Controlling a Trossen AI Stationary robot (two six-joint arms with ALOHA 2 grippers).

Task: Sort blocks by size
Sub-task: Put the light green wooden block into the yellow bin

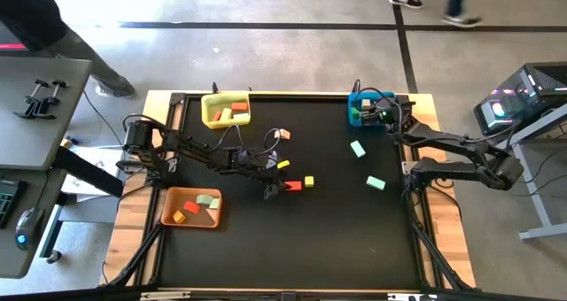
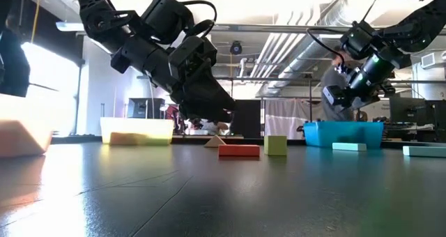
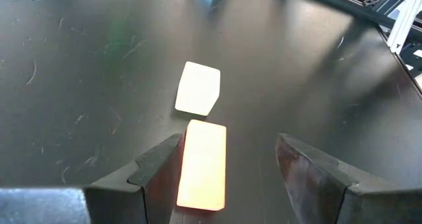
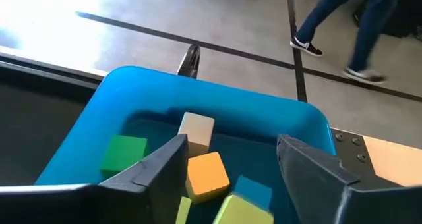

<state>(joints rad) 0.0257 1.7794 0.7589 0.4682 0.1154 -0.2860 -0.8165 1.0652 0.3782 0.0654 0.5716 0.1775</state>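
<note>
Left pincer (image 1: 270, 191) hangs low over mid-tabletop (image 1: 354, 239), fingers spread, empty. Red bar (image 3: 202, 165) lies flat between its fingers, not yet gripped; one finger (image 3: 158, 174) sits close beside the bar, the other stands well off. Yellow cube (image 3: 197, 88) sits just beyond the bar's far end, nearly touching it.

Right pincer (image 1: 386, 117) hovers over the blue bin (image 4: 132, 85), fingers spread, holding nothing. Below and ahead of it in the bin: orange cube (image 4: 207, 173), tan block (image 4: 196, 129), green cube (image 4: 124, 152), plus others. Likely a drop-off just made there, judging by the empty spread fingers above the bin.

Other blocks: two mint bars (image 1: 358, 148) on the tabletop between the two pincers, nearer the right arm; a small pair (image 1: 282, 135) behind the left pincer. Yellow bin (image 1: 209, 115) and orange bin (image 1: 168, 214) flank the left arm, each with blocks inside.

Step in hand: left arm picking the red bar. Next move calls for centring, lowering, closing on the bar's long sides without nudging the yellow cube. Right arm should go for a mint bar.
</note>
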